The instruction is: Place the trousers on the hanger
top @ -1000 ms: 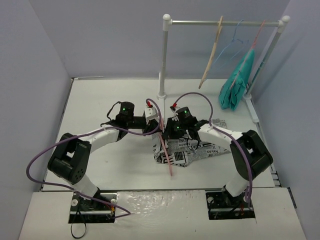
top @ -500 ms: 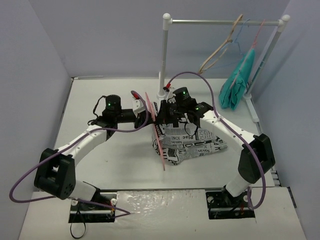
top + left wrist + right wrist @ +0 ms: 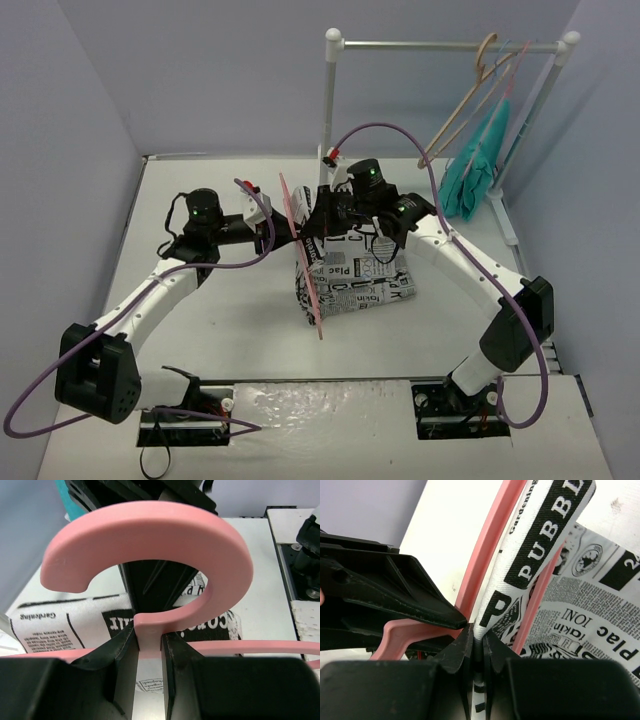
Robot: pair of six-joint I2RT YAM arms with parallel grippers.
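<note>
The pink hanger [image 3: 303, 250] is held edge-on above the middle of the table. My left gripper [image 3: 148, 641] is shut on the neck below its curved hook [image 3: 150, 535]. The newspaper-print trousers [image 3: 355, 280] hang through the hanger [image 3: 485, 555] and bunch on the table to its right. My right gripper [image 3: 476, 639] is shut on a fold of the trousers [image 3: 540, 545] between the pink bars, close against the left fingers [image 3: 395, 597]. From above, the right gripper [image 3: 325, 222] sits just right of the hanger.
A white clothes rail [image 3: 445, 45] stands at the back. A tan hanger [image 3: 462, 95], a thin blue hanger [image 3: 500, 70] and a teal garment [image 3: 470, 165] hang near its right end. Grey walls close in on both sides.
Both arms have lifted and moved toward the back with the hanger and trousers. The trousers have come partly up off the table and bunched tighter. The tan hanger on the rail has swung right.
</note>
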